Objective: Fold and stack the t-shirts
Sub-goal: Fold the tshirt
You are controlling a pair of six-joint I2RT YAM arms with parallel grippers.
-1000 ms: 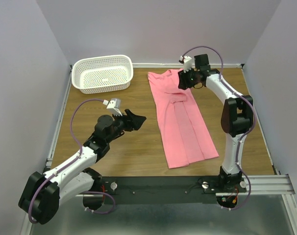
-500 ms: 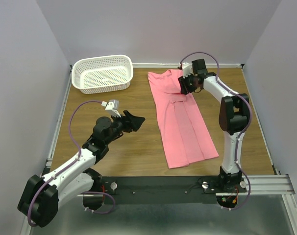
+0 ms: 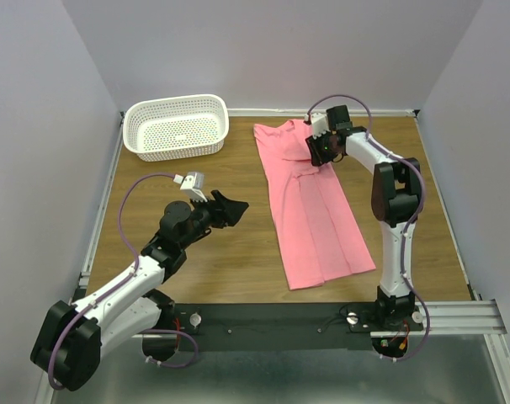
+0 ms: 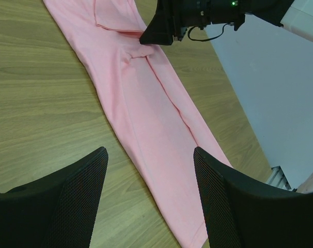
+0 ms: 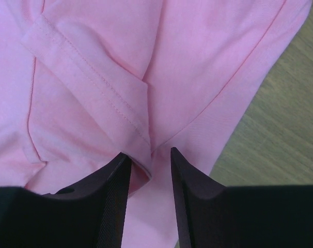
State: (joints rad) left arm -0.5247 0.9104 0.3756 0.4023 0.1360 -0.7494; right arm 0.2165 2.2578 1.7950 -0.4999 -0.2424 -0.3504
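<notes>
The t-shirt [image 3: 318, 220] lies as a long folded strip on the worktop's [image 3: 238, 265] right half. The right gripper [image 3: 316, 152] rests at its far end, jaws narrowly apart astride a sleeve fold; pinching or not, I cannot tell. The left gripper [image 3: 231, 209] hovers released above mid-worktop.
</notes>
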